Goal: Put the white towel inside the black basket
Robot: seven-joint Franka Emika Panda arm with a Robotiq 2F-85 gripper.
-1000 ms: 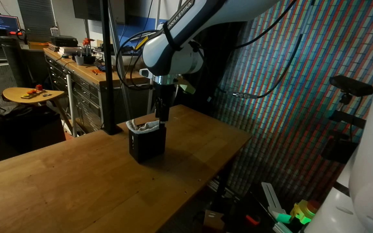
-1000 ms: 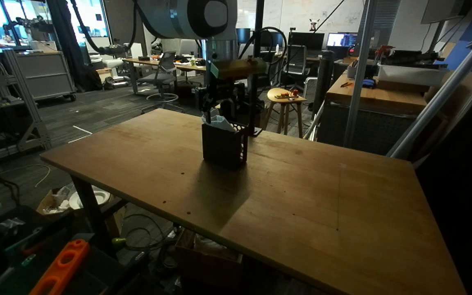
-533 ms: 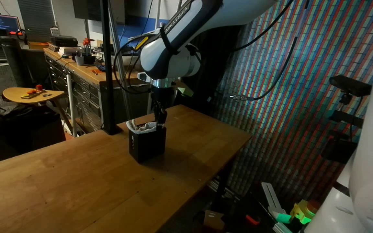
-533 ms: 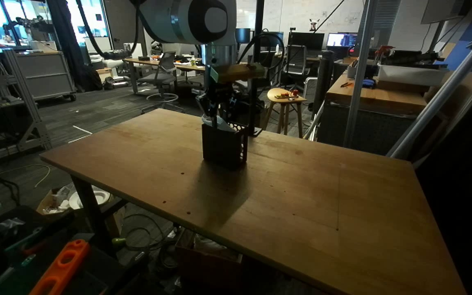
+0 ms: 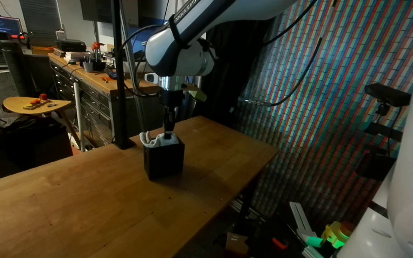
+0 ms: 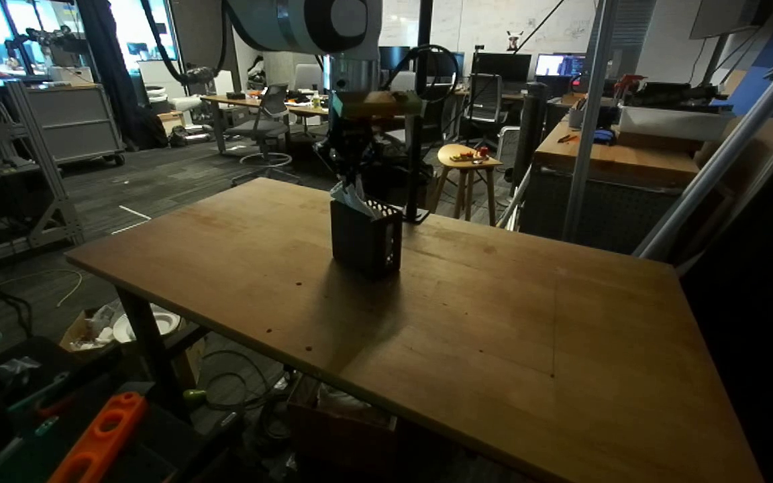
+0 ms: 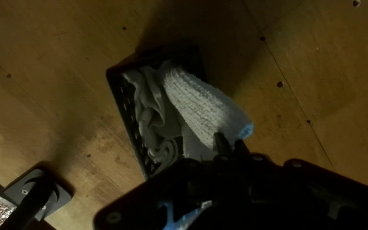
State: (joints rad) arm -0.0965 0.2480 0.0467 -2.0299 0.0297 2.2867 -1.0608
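The black basket (image 5: 163, 161) stands upright on the table, seen in both exterior views (image 6: 363, 238) and from above in the wrist view (image 7: 120, 92). Most of the white towel (image 7: 153, 111) lies crumpled inside it, with some edges above the rim. My gripper (image 7: 230, 142) is shut on a fold of the white towel, which is drawn up and out over one side of the basket in the wrist view. In an exterior view the gripper (image 5: 167, 136) sits just above the basket's rim, with pale cloth (image 5: 156, 141) around its tips. What lies deeper in the basket is hidden.
A black post (image 5: 119, 71) rises from the table edge behind the basket; its base plate (image 7: 64, 195) shows in the wrist view. The wooden table (image 5: 84, 200) extends around the basket. Beyond it stand a small stool (image 6: 470, 157) and a workbench (image 6: 618, 151).
The open fingers have come together on the towel. The gripper has shifted toward the basket's middle and risen slightly, drawing the cloth up. The basket has turned a little.
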